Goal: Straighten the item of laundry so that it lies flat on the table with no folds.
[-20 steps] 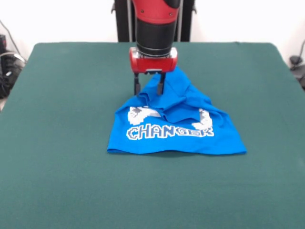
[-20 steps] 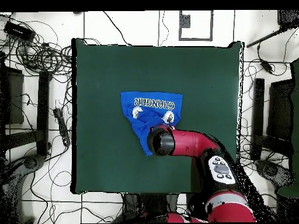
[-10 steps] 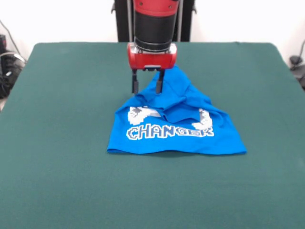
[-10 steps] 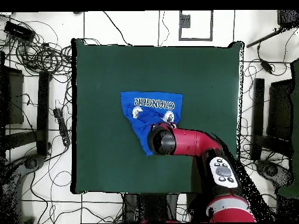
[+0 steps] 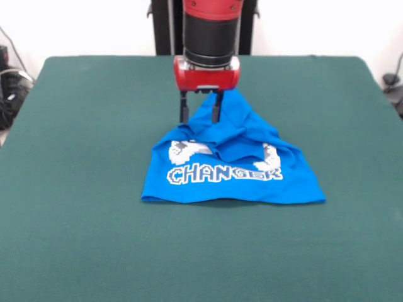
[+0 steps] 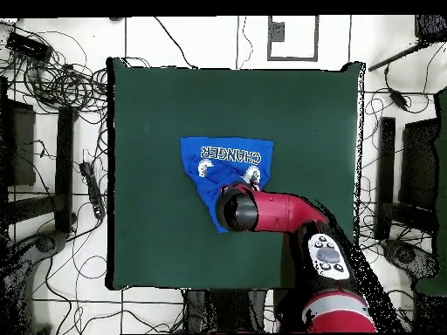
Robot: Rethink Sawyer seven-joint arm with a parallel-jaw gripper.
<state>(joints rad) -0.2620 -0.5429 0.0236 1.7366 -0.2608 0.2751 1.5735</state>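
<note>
The blue T-shirt (image 5: 236,165) lies crumpled on the green table (image 5: 82,157), its far half bunched into a ridge and its near hem spread flat with white "CHANGER" lettering showing. My gripper (image 5: 200,117) hangs open just above the shirt's far left folds, one black finger (image 5: 184,111) over the cloth's edge and the other over the ridge, with nothing between them. In the overhead view the shirt (image 6: 223,161) shows its lettered hem toward the top, and the red arm (image 6: 271,212) covers its lower corner and the gripper.
Cables and stands (image 6: 52,105) ring the table (image 6: 175,96) on the floor in the overhead view. Green cloth stretches wide on every side of the shirt.
The gripper has shifted slightly to the right in the front view and stayed open above the shirt. The shirt has not moved.
</note>
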